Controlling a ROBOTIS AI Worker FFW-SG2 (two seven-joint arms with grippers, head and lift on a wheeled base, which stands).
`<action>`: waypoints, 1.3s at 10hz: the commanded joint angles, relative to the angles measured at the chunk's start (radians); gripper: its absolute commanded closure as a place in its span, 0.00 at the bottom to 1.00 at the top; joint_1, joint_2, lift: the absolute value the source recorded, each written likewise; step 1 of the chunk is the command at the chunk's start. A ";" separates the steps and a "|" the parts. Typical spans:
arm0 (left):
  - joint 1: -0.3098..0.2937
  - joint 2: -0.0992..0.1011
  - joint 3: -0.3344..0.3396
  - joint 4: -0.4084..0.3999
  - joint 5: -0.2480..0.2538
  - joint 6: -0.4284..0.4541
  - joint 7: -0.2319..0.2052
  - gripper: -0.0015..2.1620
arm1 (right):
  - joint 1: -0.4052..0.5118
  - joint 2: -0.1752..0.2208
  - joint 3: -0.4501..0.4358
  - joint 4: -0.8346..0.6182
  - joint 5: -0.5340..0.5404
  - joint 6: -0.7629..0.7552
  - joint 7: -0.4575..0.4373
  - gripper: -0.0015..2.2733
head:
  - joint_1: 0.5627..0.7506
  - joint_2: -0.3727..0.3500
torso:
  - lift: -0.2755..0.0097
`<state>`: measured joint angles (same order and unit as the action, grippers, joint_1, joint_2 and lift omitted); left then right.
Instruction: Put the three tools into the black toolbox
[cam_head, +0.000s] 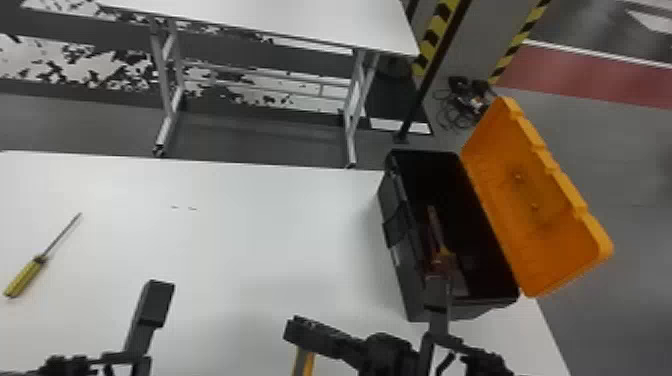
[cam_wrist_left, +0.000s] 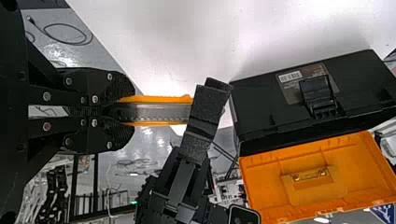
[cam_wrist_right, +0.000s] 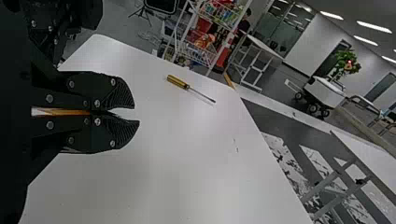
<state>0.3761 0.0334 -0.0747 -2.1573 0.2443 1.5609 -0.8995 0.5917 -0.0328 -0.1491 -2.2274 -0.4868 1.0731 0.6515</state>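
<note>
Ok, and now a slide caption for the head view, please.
A yellow-handled screwdriver on a white table, left of a black toolbox with its orange lid open.

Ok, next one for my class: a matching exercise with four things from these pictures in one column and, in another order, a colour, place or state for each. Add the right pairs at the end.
Things
1. screwdriver
2. toolbox body
3. toolbox lid
4. orange-edged tool

Descriptions
A. orange all over and swung open
B. lying on the white table, with a yellow handle
C. held between the fingers of the left gripper
D. black, with its top open

Right pairs: 1-B, 2-D, 3-A, 4-C
</note>
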 joint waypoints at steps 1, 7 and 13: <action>-0.008 -0.001 0.006 0.014 0.004 0.010 -0.010 0.78 | -0.006 0.001 0.002 0.000 0.005 0.003 -0.004 0.99 | 0.70 0.20 | 0.79; -0.025 0.002 0.055 0.053 0.010 0.010 -0.114 0.01 | -0.021 0.001 0.002 0.000 0.008 0.031 -0.023 0.99 | 0.70 0.22 | 0.79; 0.080 0.013 0.254 0.051 0.004 0.010 -0.151 0.02 | -0.147 -0.004 -0.259 -0.247 -0.001 0.276 -0.035 0.99 | 0.70 0.27 | 0.79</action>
<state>0.4482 0.0459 0.1711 -2.1062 0.2484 1.5609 -1.0503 0.4783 -0.0355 -0.3713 -2.4525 -0.4839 1.2957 0.6166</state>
